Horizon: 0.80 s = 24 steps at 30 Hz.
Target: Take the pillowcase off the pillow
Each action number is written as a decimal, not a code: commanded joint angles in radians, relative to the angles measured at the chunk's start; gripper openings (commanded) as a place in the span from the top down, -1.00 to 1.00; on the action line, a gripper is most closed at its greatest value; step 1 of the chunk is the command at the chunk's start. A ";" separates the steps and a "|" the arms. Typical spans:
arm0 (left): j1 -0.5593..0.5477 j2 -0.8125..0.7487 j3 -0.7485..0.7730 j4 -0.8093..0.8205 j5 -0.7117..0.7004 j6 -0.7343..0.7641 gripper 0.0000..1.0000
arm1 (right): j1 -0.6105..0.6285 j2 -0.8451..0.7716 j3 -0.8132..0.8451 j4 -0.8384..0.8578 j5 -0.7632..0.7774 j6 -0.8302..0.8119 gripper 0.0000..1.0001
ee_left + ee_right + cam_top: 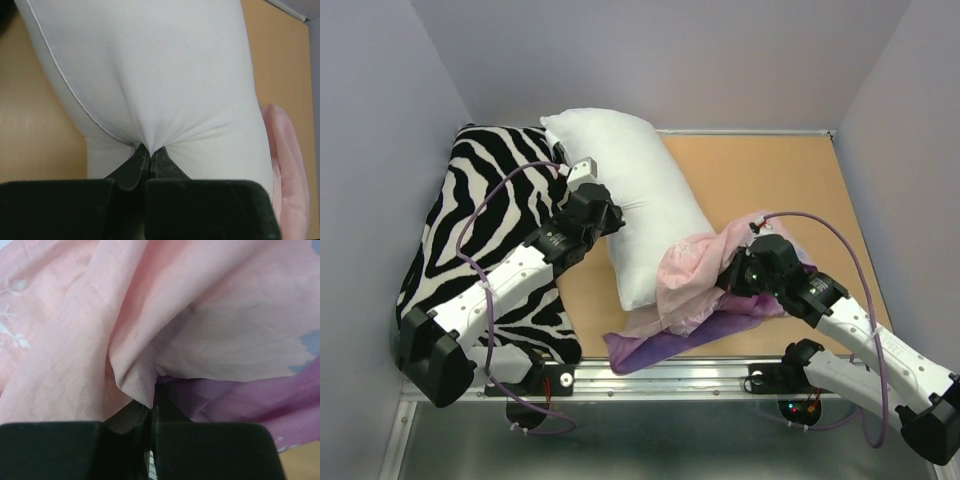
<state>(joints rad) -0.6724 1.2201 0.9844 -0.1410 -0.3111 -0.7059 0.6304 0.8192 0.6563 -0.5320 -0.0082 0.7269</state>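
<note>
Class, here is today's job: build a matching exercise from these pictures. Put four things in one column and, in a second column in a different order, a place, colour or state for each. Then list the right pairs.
Column A
1. pillow
2. pillowcase
3. zebra-striped cushion
4. left tool

Column B
a. bunched at the pillow's near end, pink inner side showing
b. black and white, at the far left
c. shut on white fabric
d. plain white, mostly uncovered

Pairs: 1-d, 2-a, 3-b, 4-c
</note>
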 commanded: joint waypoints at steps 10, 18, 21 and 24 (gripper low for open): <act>0.146 -0.067 0.227 -0.032 0.144 0.206 1.00 | 0.009 0.032 0.666 -0.364 0.557 -0.073 0.99; 0.201 -0.056 0.289 -0.063 0.256 0.269 1.00 | 0.009 0.204 1.054 -0.410 0.809 -0.194 0.99; 0.226 -0.062 0.289 -0.068 0.283 0.267 1.00 | 0.009 0.268 1.170 -0.408 0.884 -0.239 0.99; 0.244 -0.067 0.292 -0.078 0.300 0.258 1.00 | 0.008 0.333 1.249 -0.410 0.922 -0.276 0.99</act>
<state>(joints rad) -0.4553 1.2179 1.1976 -0.2939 -0.0292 -0.4774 0.6365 1.1126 1.7844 -0.9722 0.7601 0.5270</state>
